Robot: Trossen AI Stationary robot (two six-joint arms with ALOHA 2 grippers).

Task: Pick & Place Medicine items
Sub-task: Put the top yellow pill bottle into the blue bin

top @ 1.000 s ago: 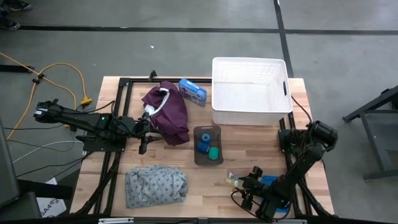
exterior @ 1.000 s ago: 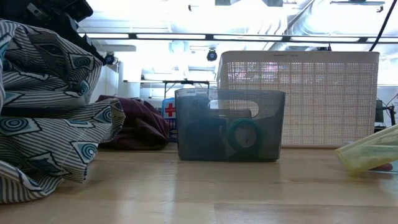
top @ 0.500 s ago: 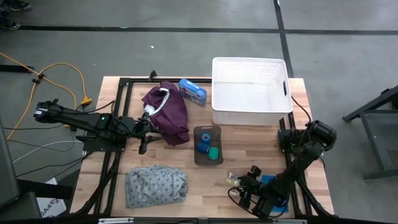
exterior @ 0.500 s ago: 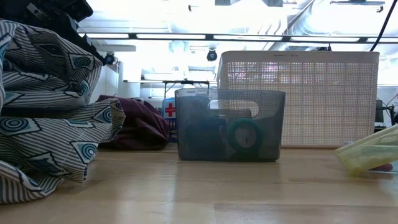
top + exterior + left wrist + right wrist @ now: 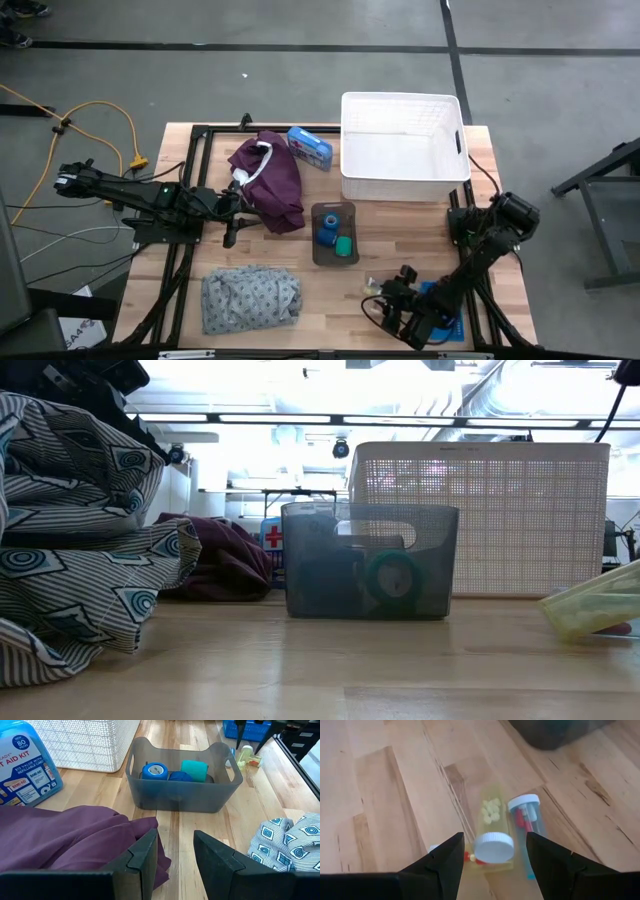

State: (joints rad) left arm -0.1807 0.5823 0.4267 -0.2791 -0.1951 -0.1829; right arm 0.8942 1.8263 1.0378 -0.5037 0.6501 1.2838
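Both fingers of right hand (image 5: 492, 857) spread wide, seemingly empty, over pill bottles (image 5: 495, 832).

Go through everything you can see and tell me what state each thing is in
Grey bin: upright, holding rolls.
White basket: upright, nothing visible inside.
Yellow vials: lying down, capped.
Clear vial: lying down, capped.
Right tool: open, over the vials.
Left tool: open, beside the maroon cloth.

Three bins on the surface: one white basket (image 5: 405, 145), one blue basket, one grey tub (image 5: 334, 234). Inside the tub, two blue rolls (image 5: 154, 771) and one green roll (image 5: 194, 770). Two cloths: maroon (image 5: 270, 180), patterned (image 5: 250, 297). Three capped vials (image 5: 494, 847). One first-aid box (image 5: 310, 148).
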